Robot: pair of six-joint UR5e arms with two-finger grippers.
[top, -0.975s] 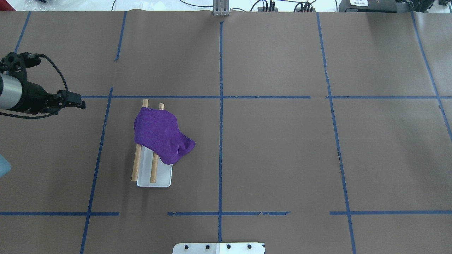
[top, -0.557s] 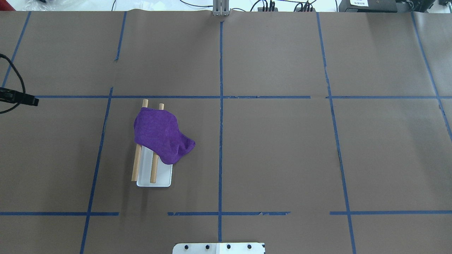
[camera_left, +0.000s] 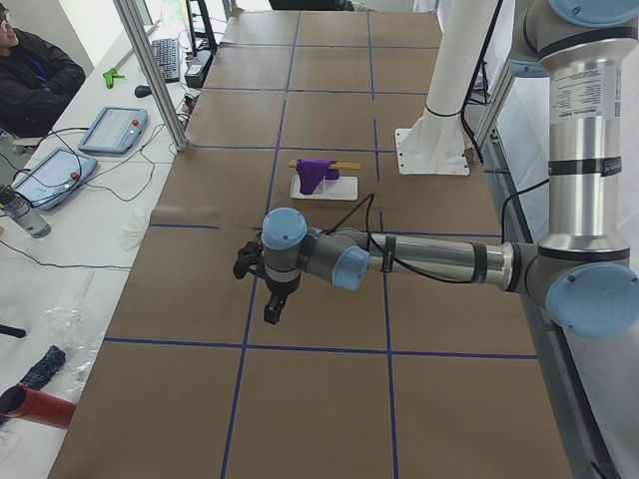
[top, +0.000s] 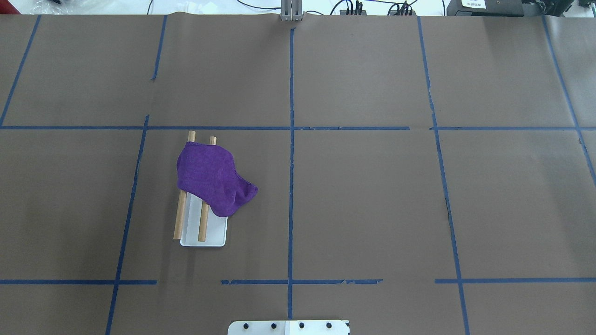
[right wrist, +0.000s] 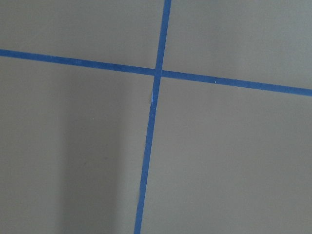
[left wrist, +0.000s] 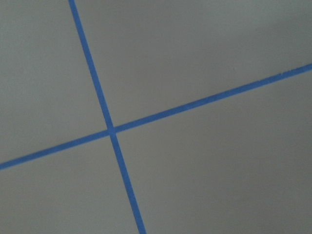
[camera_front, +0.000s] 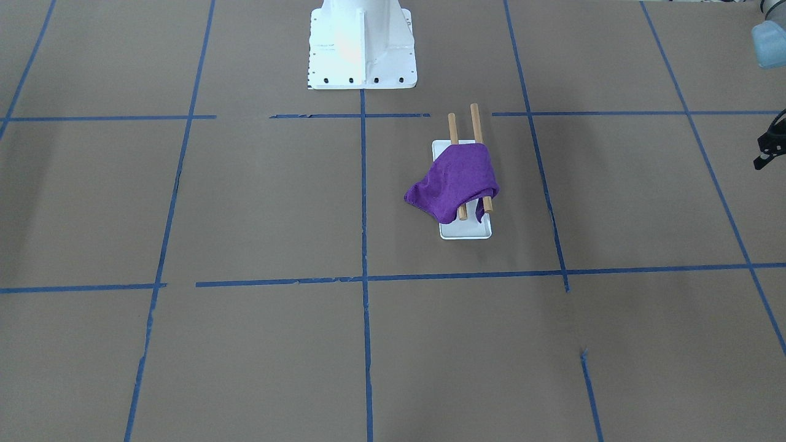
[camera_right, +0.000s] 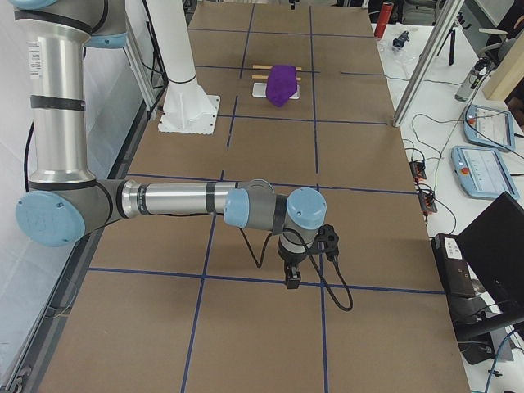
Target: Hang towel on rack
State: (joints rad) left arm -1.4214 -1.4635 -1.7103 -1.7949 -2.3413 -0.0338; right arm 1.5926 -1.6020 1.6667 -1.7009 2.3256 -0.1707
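The purple towel (top: 212, 179) lies draped over the far half of the rack's two wooden rods (top: 203, 223), and one corner sags off the right side. The rack's white base (top: 207, 238) rests on the brown table. Towel (camera_front: 457, 181) and rack base (camera_front: 466, 232) also show in the front view. Neither gripper is in the overhead view. My left gripper (camera_left: 272, 311) hangs over the table's left end, far from the rack. My right gripper (camera_right: 291, 281) hangs over the right end. I cannot tell whether either is open or shut. Both wrist views show only paper and tape.
The white robot pedestal (camera_front: 361, 43) stands at the table's near edge in front of the rack. Blue tape lines cross the brown paper. A person (camera_left: 35, 75) sits by a side desk with tablets (camera_left: 110, 128).
My left arm has drawn back to the left and left the overhead view. The towel and rack have not moved.
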